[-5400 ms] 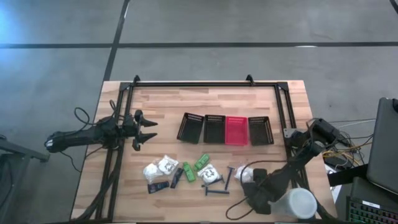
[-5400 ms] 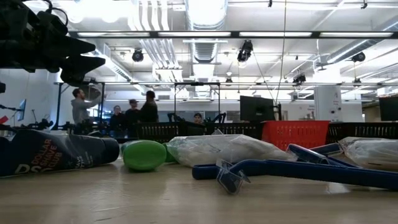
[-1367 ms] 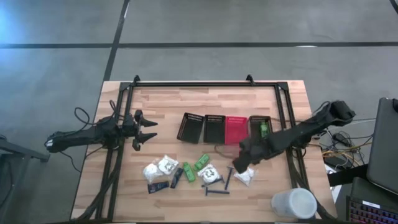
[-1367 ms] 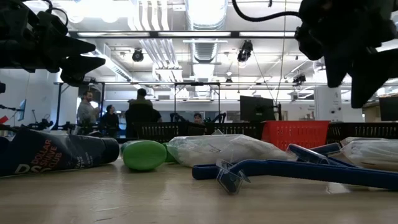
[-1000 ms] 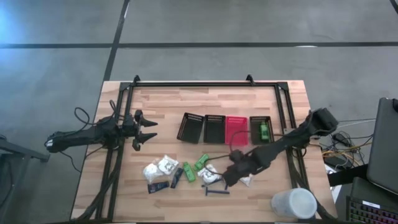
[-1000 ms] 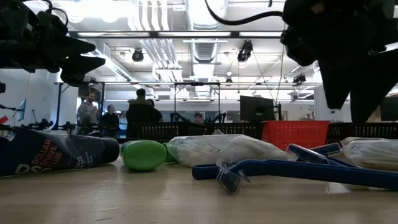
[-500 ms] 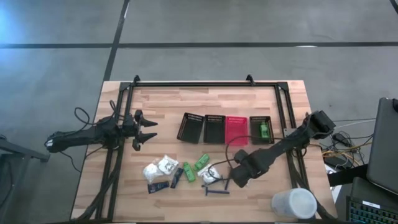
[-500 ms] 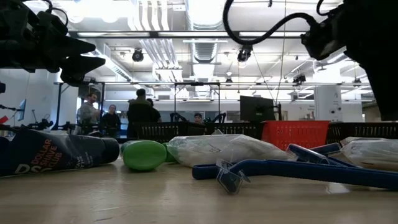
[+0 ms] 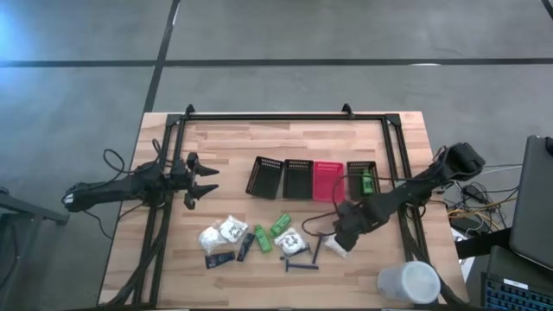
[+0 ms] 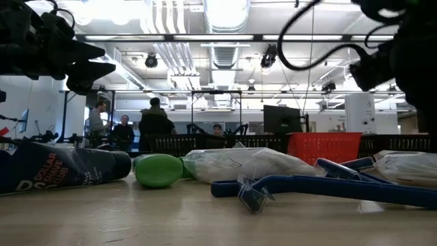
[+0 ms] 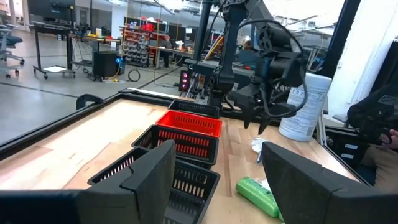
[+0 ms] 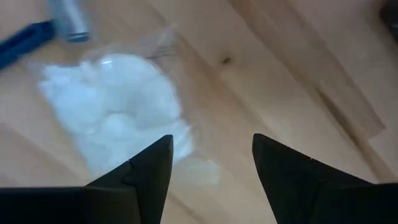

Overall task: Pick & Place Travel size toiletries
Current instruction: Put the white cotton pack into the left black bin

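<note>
Right gripper fingers spread, nothing pinched. White packet flat on table just past the fingertips, nearer one finger, not touching. Razor beyond it. Left gripper parked at far side, spread, empty.

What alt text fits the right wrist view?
The right gripper, fingers open, hangs above a white crinkly packet lying on the wooden table. A blue razor lies just beyond the packet.
</note>
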### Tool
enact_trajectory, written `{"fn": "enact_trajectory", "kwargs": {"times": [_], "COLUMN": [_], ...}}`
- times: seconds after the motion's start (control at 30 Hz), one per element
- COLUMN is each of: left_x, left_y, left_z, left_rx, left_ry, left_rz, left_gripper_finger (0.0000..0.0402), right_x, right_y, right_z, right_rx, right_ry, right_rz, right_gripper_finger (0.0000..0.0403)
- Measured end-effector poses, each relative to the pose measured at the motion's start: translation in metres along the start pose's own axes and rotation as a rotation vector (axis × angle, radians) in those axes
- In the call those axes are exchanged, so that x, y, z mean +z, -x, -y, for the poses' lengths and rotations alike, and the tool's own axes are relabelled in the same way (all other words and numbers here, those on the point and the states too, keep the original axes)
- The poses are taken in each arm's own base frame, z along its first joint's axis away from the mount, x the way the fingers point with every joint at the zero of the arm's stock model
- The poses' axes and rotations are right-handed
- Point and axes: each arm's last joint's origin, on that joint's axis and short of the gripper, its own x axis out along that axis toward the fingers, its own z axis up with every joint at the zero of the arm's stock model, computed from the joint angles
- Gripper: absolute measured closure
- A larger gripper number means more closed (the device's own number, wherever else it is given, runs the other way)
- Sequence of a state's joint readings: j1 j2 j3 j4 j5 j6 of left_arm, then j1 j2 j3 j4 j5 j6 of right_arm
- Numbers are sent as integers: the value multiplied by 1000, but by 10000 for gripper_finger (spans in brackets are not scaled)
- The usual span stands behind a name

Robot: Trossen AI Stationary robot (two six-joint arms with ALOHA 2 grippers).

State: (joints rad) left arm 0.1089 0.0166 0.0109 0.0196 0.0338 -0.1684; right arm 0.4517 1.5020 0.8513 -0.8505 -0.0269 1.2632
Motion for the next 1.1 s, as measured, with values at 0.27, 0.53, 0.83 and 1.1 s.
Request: {"fn": "enact_trajectory", "kwargs": {"times": [0.27, 0.53, 0.83, 1.1], "left_x": [0, 0, 0, 0], "left_y": [0, 0, 0, 0], "left_z": [0, 0, 0, 0], "left_rx": [0, 0, 0, 0], "left_ry": [0, 0, 0, 0], "left_rz": [0, 1, 1, 1], "left_gripper_finger": [156, 156, 156, 156], "right_x": [8, 24, 33, 34], "right_y": [-7, -16, -26, -30], "right_z": [2, 2, 2, -4], "right_rx": [162, 161, 174, 234], "right_ry": [38, 62, 112, 161], "right_rz": [63, 81, 12, -11], "right_gripper_finger": [207, 221, 257, 354]}}
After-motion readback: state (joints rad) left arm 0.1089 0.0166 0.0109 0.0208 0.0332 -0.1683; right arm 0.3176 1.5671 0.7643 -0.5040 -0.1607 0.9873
